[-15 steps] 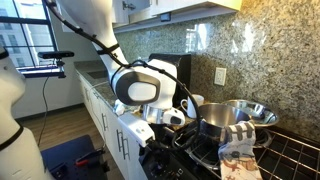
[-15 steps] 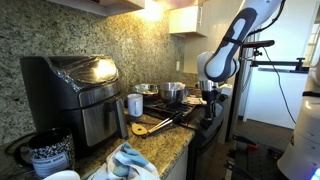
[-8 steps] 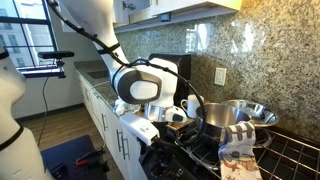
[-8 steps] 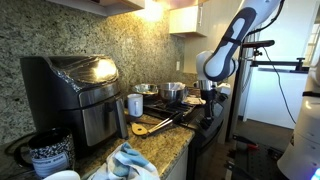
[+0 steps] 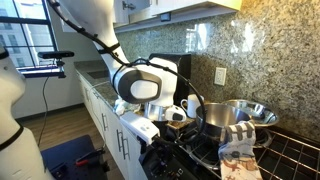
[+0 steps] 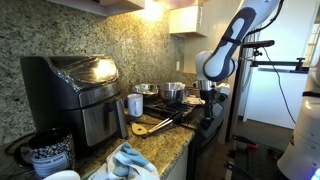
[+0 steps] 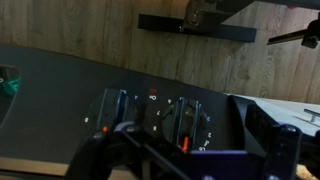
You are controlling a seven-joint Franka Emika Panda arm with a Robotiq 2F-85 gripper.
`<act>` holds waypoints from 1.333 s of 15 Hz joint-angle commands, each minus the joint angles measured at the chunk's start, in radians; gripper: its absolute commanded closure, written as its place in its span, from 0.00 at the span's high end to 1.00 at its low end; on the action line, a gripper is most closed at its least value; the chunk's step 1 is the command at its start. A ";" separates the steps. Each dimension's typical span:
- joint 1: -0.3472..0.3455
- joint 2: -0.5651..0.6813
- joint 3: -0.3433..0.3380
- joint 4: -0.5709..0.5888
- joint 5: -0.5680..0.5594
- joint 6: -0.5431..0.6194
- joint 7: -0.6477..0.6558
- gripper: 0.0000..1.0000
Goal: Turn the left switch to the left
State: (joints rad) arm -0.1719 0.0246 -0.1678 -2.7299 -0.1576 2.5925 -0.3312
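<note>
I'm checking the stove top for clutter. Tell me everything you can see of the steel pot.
The pot is round, shiny steel, lidless and upright. It stands on the black stove grate, in front of the granite wall. Its contents cannot be seen. A patterned cloth overlaps its lower front in an exterior view; whether the two actually touch cannot be told.

Pot (image 5: pixel 238 116): steel, it stood on the stove grate in front of me.
Cloth (image 5: pixel 238 150): patterned, it hung just before the pot.
Outlet (image 5: pixel 220 75): white, on the speckled stone wall behind the pot.
Air fryer (image 6: pixel 72 92): black, on the counter, with shiny film over its top.
Mug (image 6: pixel 135 105): pale, just beside the air fryer.
Spatula (image 6: pixel 150 127): wooden, it lay near the mug.
Floor (image 7: pixel 80 25): wood planks, which I saw from my wrist.
</note>
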 commanded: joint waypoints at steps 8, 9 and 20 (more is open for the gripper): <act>0.015 0.044 0.019 0.043 0.033 0.014 -0.018 1.00; 0.014 0.046 0.020 0.044 0.033 0.014 -0.017 1.00; 0.012 0.046 0.020 0.041 0.028 0.020 -0.010 0.66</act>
State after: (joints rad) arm -0.1582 0.0689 -0.1553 -2.6904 -0.1496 2.5943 -0.3312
